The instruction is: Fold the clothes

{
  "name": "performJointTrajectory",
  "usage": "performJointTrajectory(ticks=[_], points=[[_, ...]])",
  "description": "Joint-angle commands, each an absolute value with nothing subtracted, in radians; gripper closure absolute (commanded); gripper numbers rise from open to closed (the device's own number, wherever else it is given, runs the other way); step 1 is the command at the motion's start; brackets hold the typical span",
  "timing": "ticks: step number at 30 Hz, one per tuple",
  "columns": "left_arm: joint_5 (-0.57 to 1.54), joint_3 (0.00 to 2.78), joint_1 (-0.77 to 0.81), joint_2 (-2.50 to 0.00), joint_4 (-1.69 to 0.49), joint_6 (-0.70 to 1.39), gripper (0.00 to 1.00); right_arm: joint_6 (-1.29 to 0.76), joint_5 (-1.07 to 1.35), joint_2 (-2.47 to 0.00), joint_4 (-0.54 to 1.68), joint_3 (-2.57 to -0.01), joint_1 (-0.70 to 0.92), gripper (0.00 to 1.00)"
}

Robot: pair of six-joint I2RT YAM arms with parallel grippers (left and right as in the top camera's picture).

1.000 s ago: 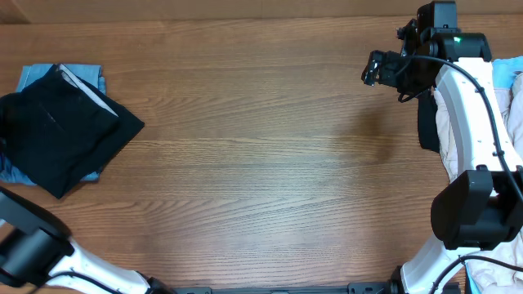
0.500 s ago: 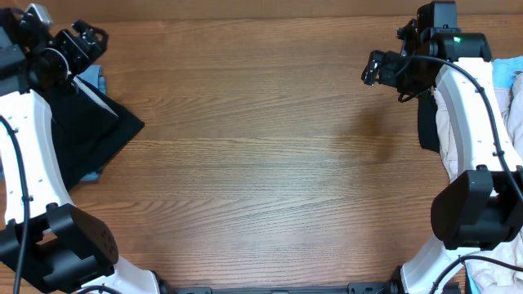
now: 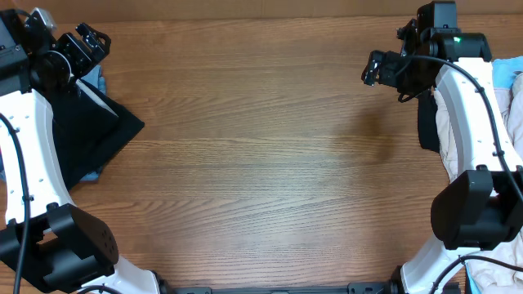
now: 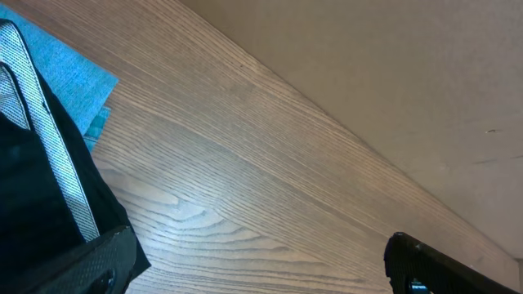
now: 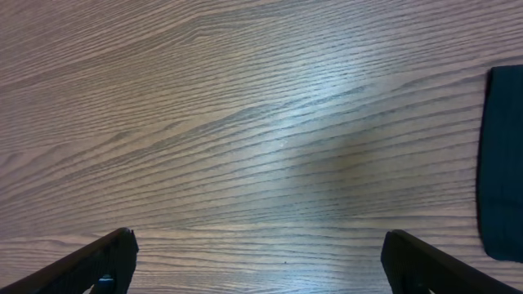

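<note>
The black clothes item lies folded at the table's left on a light blue garment. In the left wrist view the black cloth shows a grey waistband strip with blue cloth beyond it. My left gripper hovers over the stack's far corner, open, with only bare wood between its fingers. At the far right my right gripper is open above bare table. A dark cloth lies to its right.
A pile of beige and light blue clothes sits at the right edge, partly behind the right arm, with a dark garment beside it. The table's far edge runs just past both grippers. Bare wooden tabletop spans the middle.
The left arm, a second ago only at the lower left corner, now reaches over the stack's far corner and has crept slightly right. The black garment and right arm are unmoved.
</note>
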State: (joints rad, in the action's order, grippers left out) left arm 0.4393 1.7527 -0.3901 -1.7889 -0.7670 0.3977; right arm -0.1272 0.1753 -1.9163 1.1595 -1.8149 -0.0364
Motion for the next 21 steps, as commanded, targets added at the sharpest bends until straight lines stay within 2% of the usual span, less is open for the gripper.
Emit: performJointTrajectory(ticks=[1, 8, 21], points=[[0.430, 1.752, -0.386, -1.795, -0.766, 0.400, 0.00, -0.128, 0.173, -1.919, 1.155, -1.819, -0.034, 0.00], [0.430, 1.752, -0.386, -1.795, -0.766, 0.400, 0.00, -0.128, 0.173, -1.885, 1.155, -1.819, -0.032, 0.00], [0.430, 1.752, -0.385, -1.795, -0.766, 0.400, 0.00, -0.128, 0.173, -1.275, 1.156, -1.819, -0.001, 0.00]])
